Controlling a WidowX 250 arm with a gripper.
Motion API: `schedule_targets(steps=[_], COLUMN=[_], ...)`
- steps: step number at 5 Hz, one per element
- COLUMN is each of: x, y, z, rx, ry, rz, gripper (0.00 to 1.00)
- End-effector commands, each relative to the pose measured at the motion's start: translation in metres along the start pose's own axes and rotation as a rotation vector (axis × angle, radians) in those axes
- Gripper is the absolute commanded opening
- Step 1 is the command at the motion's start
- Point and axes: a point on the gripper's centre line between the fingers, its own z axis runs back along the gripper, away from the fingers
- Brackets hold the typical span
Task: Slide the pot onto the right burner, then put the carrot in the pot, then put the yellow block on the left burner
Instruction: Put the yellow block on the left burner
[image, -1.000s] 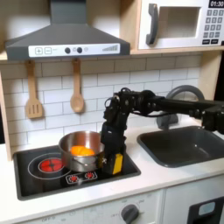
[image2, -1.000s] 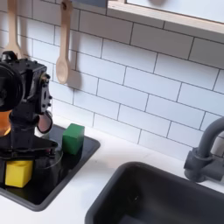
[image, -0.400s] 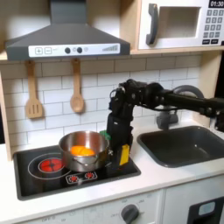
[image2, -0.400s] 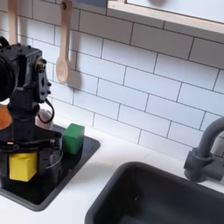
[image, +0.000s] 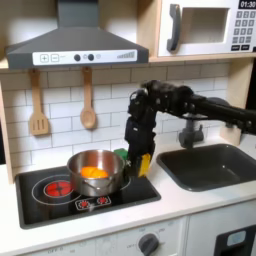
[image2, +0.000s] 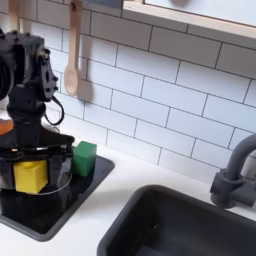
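The steel pot (image: 95, 171) stands on the right burner in the first exterior view, with the orange carrot (image: 93, 173) lying inside it. The red-ringed left burner (image: 57, 187) is bare. My gripper (image: 143, 168) hangs just right of the pot, shut on the yellow block (image: 143, 163), which is held a little above the black cooktop (image: 130, 191). In the second exterior view the gripper (image2: 32, 180) grips the yellow block (image2: 30, 176) from both sides, clear of the cooktop (image2: 60, 205).
A small green block (image2: 84, 158) sits at the cooktop's back corner, also visible behind the pot (image: 119, 154). The sink (image: 212, 167) and faucet (image: 190, 130) lie to the first exterior view's right. Wooden utensils (image: 88, 102) hang on the tiled wall.
The gripper has risen with the yellow block, lifting it off the cooktop and drifting slightly right in the first exterior view. Pot and carrot have stayed put.
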Motion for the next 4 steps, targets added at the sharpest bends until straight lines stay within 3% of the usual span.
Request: schedule_targets(steps=[1, 4], x=[0.008, 0.030], y=[0.004, 0.046], z=[0.014, -0.009], rx=[-0.046, 0.011], ry=[-0.059, -0.002], rz=[0.005, 0.102], gripper=[0.00, 0.00])
